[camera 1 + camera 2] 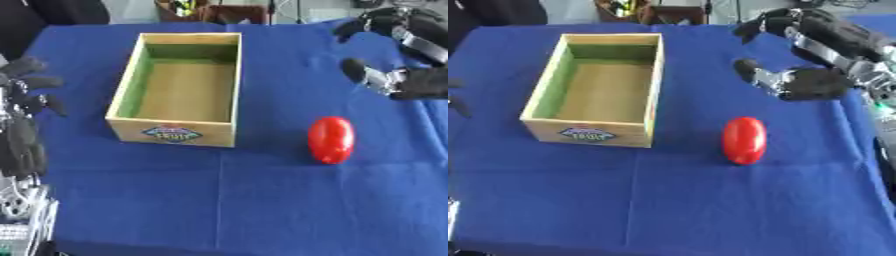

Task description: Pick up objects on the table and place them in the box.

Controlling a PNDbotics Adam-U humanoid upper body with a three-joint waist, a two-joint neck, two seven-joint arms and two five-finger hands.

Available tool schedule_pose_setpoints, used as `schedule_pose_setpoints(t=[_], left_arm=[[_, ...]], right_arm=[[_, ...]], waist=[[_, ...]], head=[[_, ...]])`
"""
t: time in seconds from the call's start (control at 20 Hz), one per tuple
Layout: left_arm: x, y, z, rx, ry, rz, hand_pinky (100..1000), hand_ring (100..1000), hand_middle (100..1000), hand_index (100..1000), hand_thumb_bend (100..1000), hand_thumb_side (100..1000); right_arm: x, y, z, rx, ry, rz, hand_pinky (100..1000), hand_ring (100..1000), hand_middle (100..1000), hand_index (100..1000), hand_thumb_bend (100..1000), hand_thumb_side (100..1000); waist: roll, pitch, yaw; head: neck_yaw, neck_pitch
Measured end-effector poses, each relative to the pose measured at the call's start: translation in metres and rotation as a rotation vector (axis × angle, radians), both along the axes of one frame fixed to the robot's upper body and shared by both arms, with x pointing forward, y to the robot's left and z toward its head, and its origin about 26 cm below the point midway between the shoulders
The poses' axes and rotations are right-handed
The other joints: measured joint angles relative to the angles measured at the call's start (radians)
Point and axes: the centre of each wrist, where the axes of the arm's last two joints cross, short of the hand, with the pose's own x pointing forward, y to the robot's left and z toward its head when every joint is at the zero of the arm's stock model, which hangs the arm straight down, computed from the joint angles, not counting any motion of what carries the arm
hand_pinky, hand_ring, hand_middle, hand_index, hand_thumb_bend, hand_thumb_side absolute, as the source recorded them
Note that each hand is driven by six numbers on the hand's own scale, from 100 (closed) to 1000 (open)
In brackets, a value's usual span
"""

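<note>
A: What sits on the blue counter (710,200)?
B: A wooden box (597,90), well left of the right hand (811,82).
A: And that hand?
B: Released, holding nothing. The red oval object (744,141) lies below it, apart. Left hand (22,100) relaxed at the left edge.

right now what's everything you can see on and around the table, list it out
rectangular wooden box: one, light wood with a green-tinted inner wall and a label on its near face, left part of the table, nothing visible inside
oval red object: one, glossy red, on the cloth to the right of the box, apart from it
blue tablecloth: one, covers the table
left hand: one, black, at the left edge, fingers relaxed, holding nothing
right hand: one, black and silver, above the cloth beyond the red object, open, not touching it
</note>
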Motion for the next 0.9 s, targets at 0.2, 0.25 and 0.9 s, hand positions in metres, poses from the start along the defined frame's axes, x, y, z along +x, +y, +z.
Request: schedule_pose_setpoints(t=[0.2,0.25,0.9], left_arm=[[0.0,0.0,0.0,0.001,-0.001,-0.002,291,572,612,702,100,946],[0.0,0.0,0.0,0.0,-0.001,-0.003,291,572,612,702,100,946],[0.0,0.0,0.0,-0.001,0.0,-0.004,291,574,613,703,100,948]], right_arm=[[0.004,0.004,-0.001,-0.07,0.033,-0.002,890,881,769,954,507,1000],[0.005,0.005,-0.001,-0.089,0.046,-0.003,897,890,774,966,565,1000],[0.008,0.007,0.015,-0.218,0.22,-0.01,937,941,856,1000,732,659]], waist=[[0.0,-0.002,0.004],[0.0,-0.002,0.004],[0.0,-0.003,-0.002]], head=[[-0.004,-0.004],[-0.005,-0.007],[-0.012,-0.008]])
